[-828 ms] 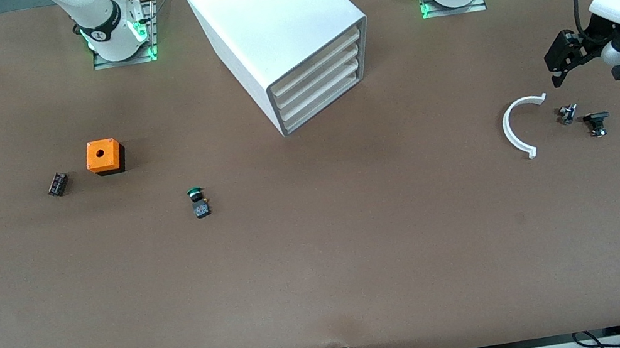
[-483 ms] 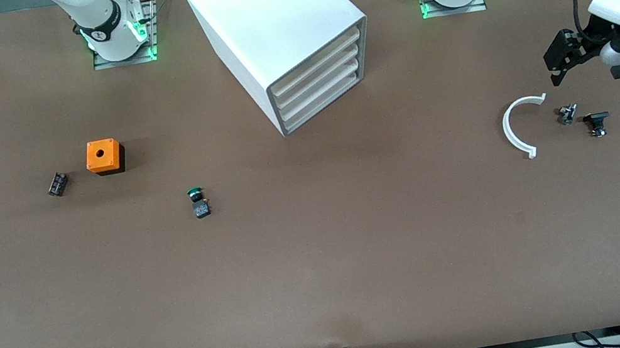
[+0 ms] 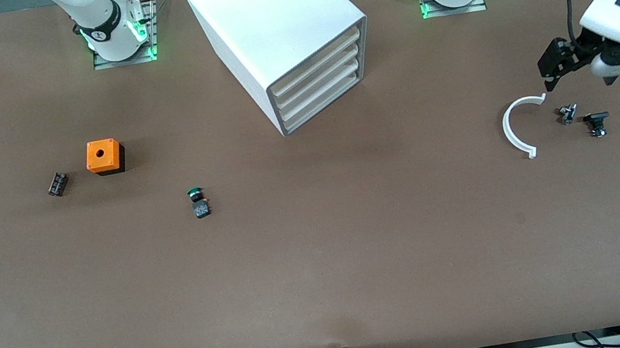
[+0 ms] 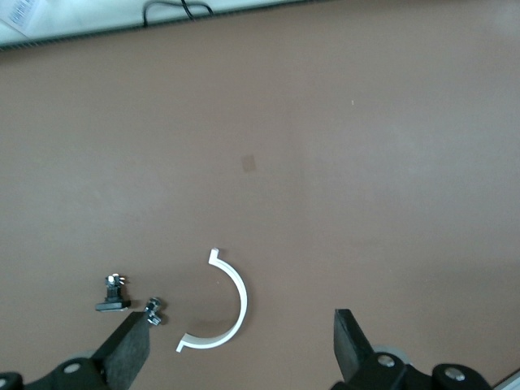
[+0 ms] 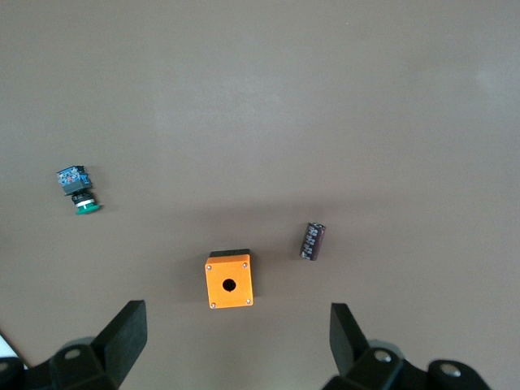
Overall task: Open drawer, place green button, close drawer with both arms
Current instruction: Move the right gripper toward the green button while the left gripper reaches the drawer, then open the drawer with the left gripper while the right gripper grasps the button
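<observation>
A big white box cabinet (image 3: 280, 32) with smooth sides is seen on the flat brown table (image 3: 325, 260), between the two arm bases. Four thin white plastic drawers are stacked in it, and the bottom drawer (image 3: 323, 109) is pushed fully in, so only its sloped front lip can be seen.

The tiny push button with a round green cap and black boxy body (image 3: 198, 201) is laid on its side on the table, nearer to the front camera than the cabinet and toward the right arm's end. A small orange cube with a round hole (image 3: 103, 156) and a little dark ribbed part (image 3: 57, 183) are found near it.

The black left gripper (image 4: 242, 345) is held open over a curved white plastic half ring (image 3: 519, 127). Two tiny black parts (image 3: 584, 118) lie beside the ring; their shapes are hard to make out.

The black right gripper (image 5: 237, 337) is held open over the orange cube, cut off at the edge of the front view
</observation>
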Robot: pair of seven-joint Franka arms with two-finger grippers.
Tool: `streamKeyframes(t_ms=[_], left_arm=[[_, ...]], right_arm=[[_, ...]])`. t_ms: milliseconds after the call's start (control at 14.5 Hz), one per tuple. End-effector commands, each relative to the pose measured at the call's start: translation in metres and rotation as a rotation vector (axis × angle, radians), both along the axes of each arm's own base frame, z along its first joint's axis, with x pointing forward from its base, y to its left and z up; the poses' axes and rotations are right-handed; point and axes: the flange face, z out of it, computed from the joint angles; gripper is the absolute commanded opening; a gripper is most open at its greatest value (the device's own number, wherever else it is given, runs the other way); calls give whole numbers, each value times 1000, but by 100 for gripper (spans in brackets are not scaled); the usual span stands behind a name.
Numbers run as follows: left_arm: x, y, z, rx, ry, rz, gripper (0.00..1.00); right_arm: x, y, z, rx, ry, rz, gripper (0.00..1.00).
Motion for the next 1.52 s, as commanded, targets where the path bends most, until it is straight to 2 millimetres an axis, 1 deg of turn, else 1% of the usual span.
streamKeyframes(t_ms=[0,138,207,276,414,552,621,690,759,828,897,1034,1103,1172,1241,1310,1379,1448], left_arm=[[5,-36,-48,0,95,-83,100],[6,-73,-84,-7,158,-149,100],[4,-91,-107,-48,199,-167,100],[5,-106,-126,-133,221,-157,100],[-2,-127,-170,-292,294,-104,100],[-23,-161,-218,-373,412,-92,100],[-35,-183,-237,-390,465,-106,100],[-45,-196,-256,-409,514,-105,100],[-50,-204,-268,-437,548,-90,100],[-58,-213,-279,-471,588,-71,100],[-63,-218,-289,-509,615,-45,100],[-80,-237,-309,-600,678,-73,100],[-88,-239,-326,-665,709,-87,100],[-93,-241,-341,-726,726,-113,100],[-96,-242,-358,-772,739,-144,100],[-99,-243,-370,-802,747,-161,100],[-102,-246,-377,-809,743,-178,100],[-107,-247,-385,-807,750,-177,99]], right_arm=[[-5,-1,0,7,-10,-18,100],[-4,-6,-1,9,-8,-27,100],[-4,-6,-1,9,-10,-27,100],[-3,-6,-2,10,-11,-27,100],[4,-6,-4,6,-26,-24,100],[6,-7,-10,6,-13,-25,100],[9,-7,-15,6,-5,-27,100],[12,-7,-23,4,9,-28,100],[18,-6,-36,6,28,-27,100],[23,-1,-48,10,28,-18,100],[29,10,-64,6,25,-4,100],[44,47,-108,9,67,42,100],[52,85,-125,11,69,104,100],[57,112,-138,14,56,114,100],[62,132,-157,16,67,88,100],[65,151,-172,18,75,107,100],[68,168,-186,20,70,138,100],[69,180,-195,27,69,156,100]])
